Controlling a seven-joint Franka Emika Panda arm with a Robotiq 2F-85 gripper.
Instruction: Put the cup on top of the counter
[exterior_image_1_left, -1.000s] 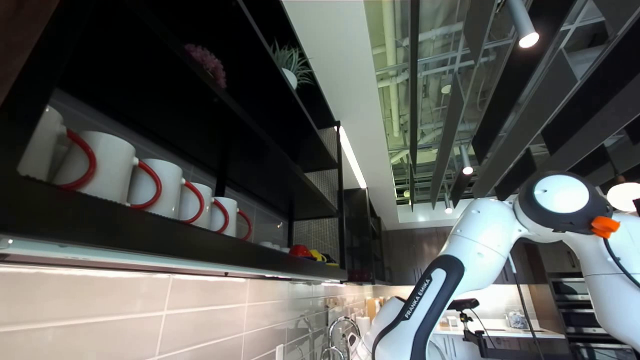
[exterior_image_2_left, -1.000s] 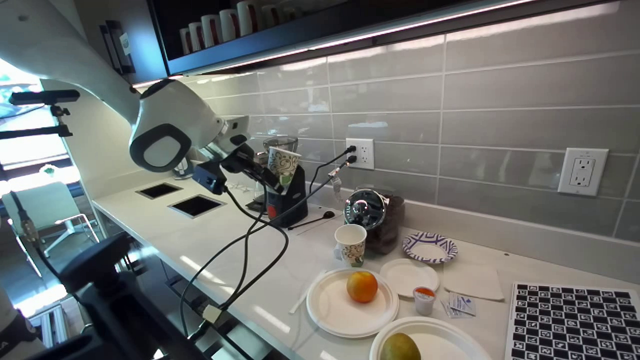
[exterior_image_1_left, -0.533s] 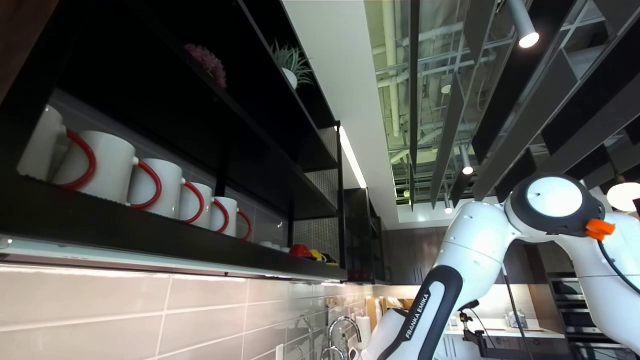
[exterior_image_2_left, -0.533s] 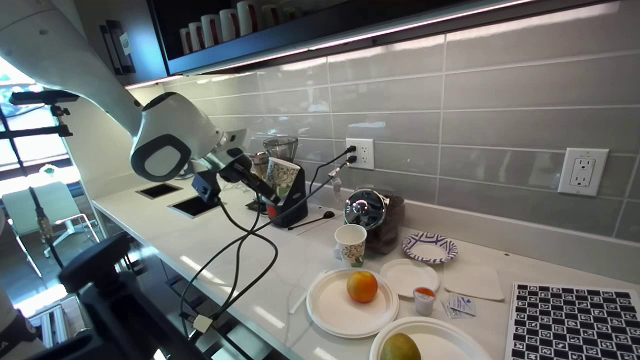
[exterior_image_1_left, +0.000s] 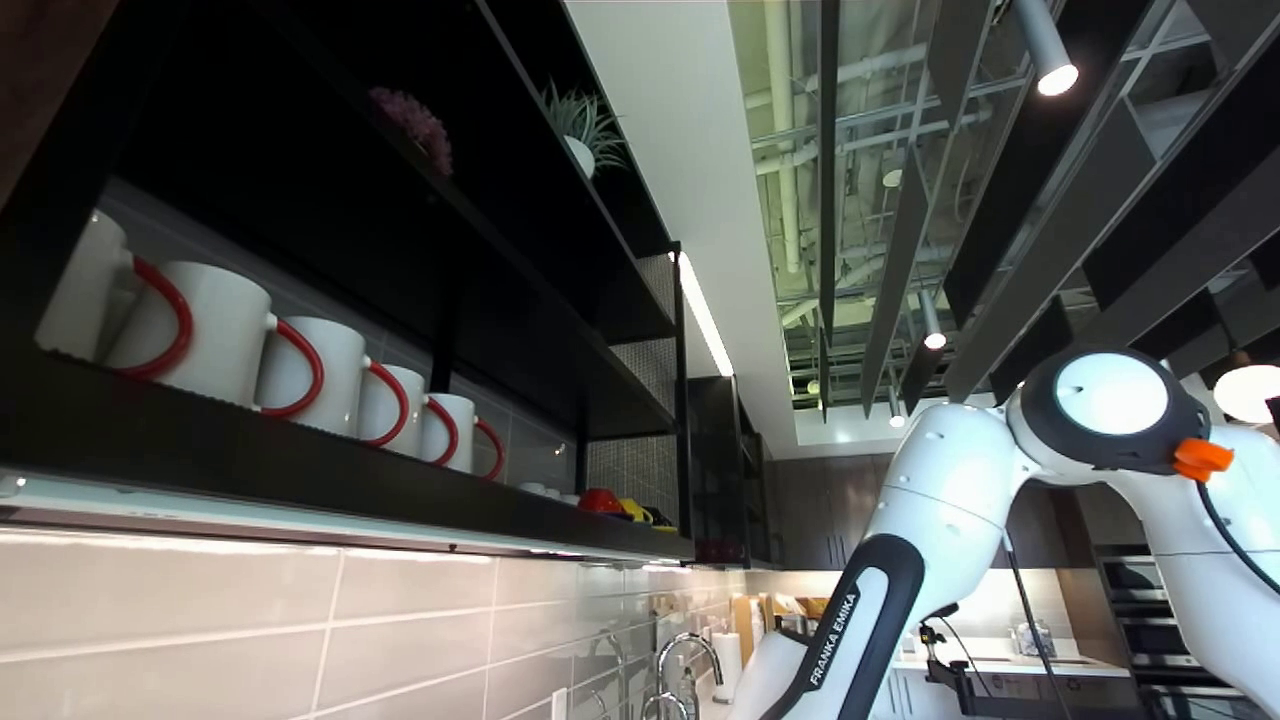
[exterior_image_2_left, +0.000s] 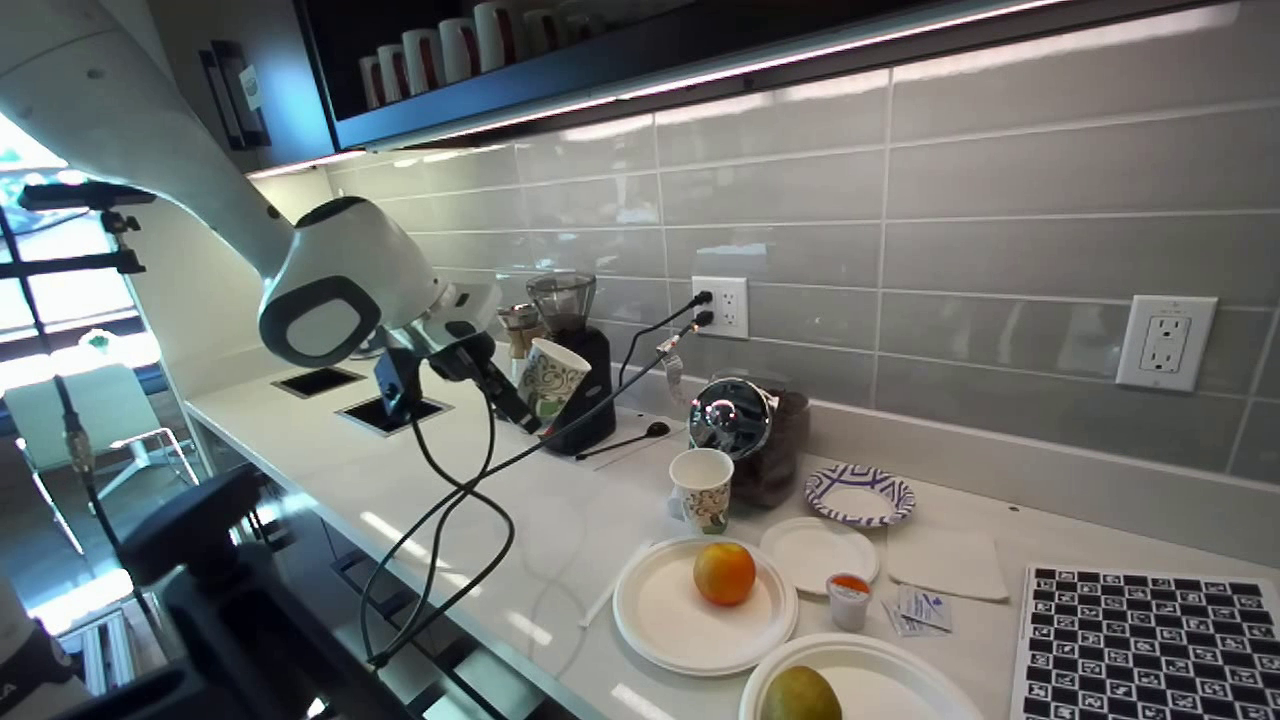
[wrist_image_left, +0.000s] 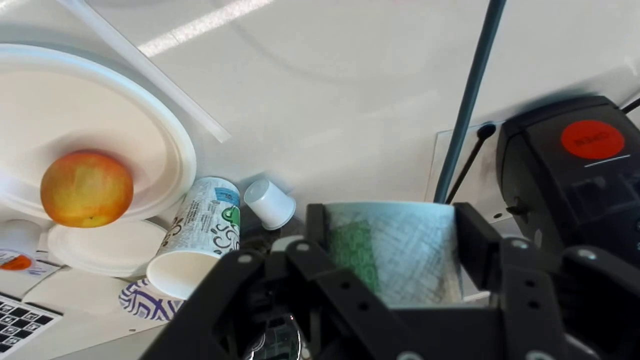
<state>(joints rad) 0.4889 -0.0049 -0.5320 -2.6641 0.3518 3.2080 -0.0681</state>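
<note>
Shows white with dark swirls and green on the paper cup (exterior_image_2_left: 552, 380) left of centre in an exterior view, white on the counter (exterior_image_2_left: 590, 500), black-and-white checks on the board (exterior_image_2_left: 1150, 640) at lower right. Blends orange with yellow on the fruit (wrist_image_left: 87, 190) at left in the wrist view.

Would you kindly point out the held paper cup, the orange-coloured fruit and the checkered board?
Held paper cup (wrist_image_left: 400, 255), wrist view: patterned side wall.
Orange-coloured fruit (exterior_image_2_left: 725, 574), in an exterior view: middle of its skin.
Checkered board (exterior_image_2_left: 1148, 645), in an exterior view: its patterned face.
</note>
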